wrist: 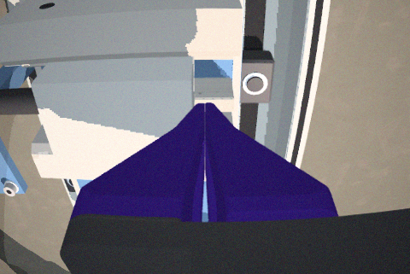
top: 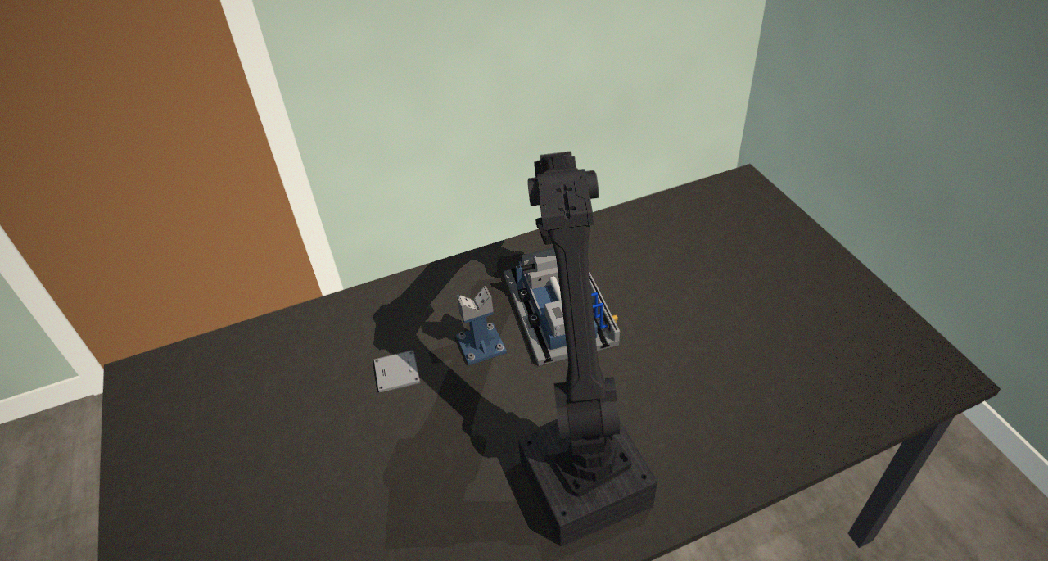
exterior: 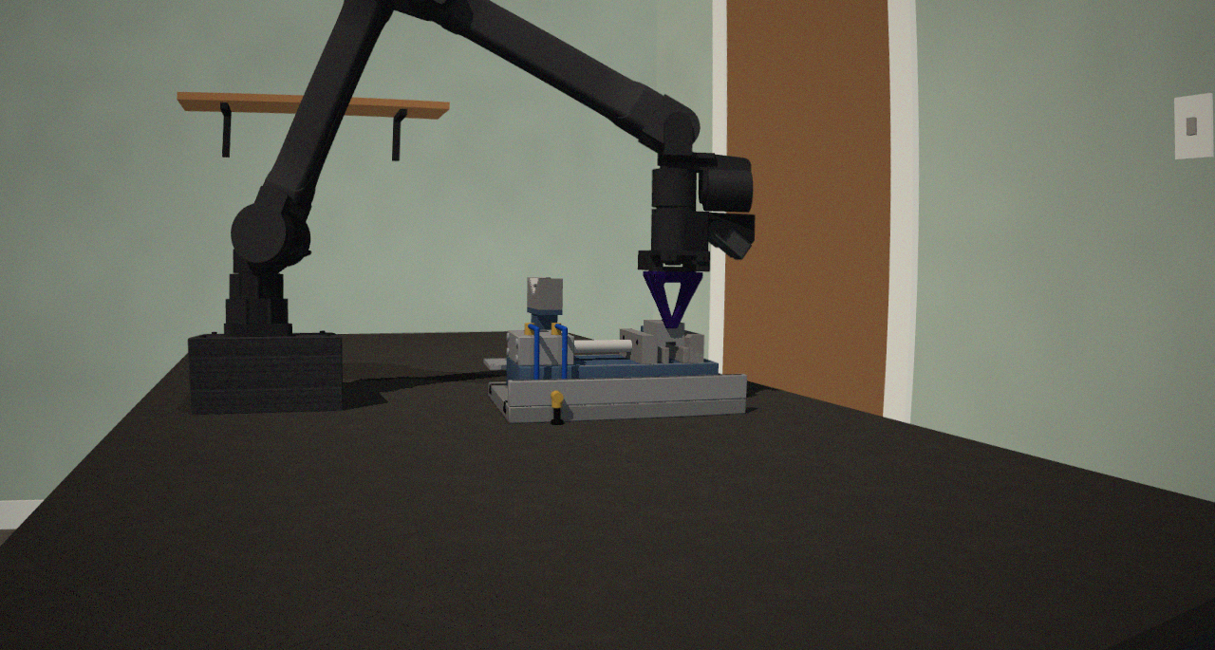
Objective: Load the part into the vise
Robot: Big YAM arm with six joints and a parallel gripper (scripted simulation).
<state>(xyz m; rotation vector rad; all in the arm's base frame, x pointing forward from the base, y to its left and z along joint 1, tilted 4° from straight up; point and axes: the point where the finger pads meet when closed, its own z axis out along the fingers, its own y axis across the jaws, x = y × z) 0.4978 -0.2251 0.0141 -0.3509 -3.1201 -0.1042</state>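
The part (exterior: 656,328) (wrist: 124,95), a grey block, lies between the vise jaws and stands above them in the exterior view. Its slot is not visible. The air cylinder's jaw (exterior: 634,345) (wrist: 128,37) is on one side; the fixed jaw (exterior: 696,346) is on the other, and contact with it cannot be told. The work stop (wrist: 17,102), a dark rod, points at the part's far end; it seems to meet it. My gripper (exterior: 672,325) (wrist: 205,117) is shut and empty, its tips at the part's near end. In the top view the arm hides it.
The V-block (top: 476,306) (exterior: 544,295) stands on its blue post beside the vise base (top: 553,357) (exterior: 628,390). The infeed plate (top: 396,371) carries no part. Blue hoses (top: 598,312) (exterior: 535,353) and a yellow-topped fitting (exterior: 556,401) are on the vise's other side.
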